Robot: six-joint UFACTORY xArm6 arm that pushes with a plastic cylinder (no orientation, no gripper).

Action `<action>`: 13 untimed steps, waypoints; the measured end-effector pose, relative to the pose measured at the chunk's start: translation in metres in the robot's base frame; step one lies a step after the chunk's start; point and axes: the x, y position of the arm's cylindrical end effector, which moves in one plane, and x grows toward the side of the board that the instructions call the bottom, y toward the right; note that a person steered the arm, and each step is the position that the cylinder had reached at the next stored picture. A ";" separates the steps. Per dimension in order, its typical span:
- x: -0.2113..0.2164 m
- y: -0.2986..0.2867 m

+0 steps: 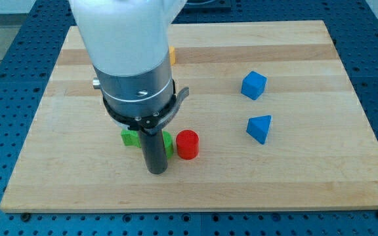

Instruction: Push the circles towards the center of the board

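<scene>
One red cylinder point(188, 144) stands on the wooden board point(307, 177) slightly left of centre and toward the view's bottom. Just to its left lies a round green block point(131, 136), partly hidden behind our rod, and further left an angular green one; the round green block appears to sit just beside the red cylinder, though whether they touch we cannot tell. My tip point(157, 172) rests on the board at the view's lower left of the red cylinder, close to it, with the rod passing in front of the round green block. We carry no jaws or hand, only this plain rod, so nothing is gripped. A yellow block point(172, 54) shows as a sliver near the view's top, behind the arm's housing; its shape is hidden. Well apart at the view's right sit a blue cube point(254, 85) and, below it, a blue triangular block point(259, 128).
</scene>
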 end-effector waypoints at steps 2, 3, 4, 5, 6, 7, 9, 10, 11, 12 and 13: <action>-0.021 0.051; -0.022 0.043; -0.010 0.043; -0.010 0.018; -0.015 0.001; -0.022 0.000; -0.026 0.030; -0.026 0.054; -0.029 0.059; -0.038 0.064; -0.046 0.073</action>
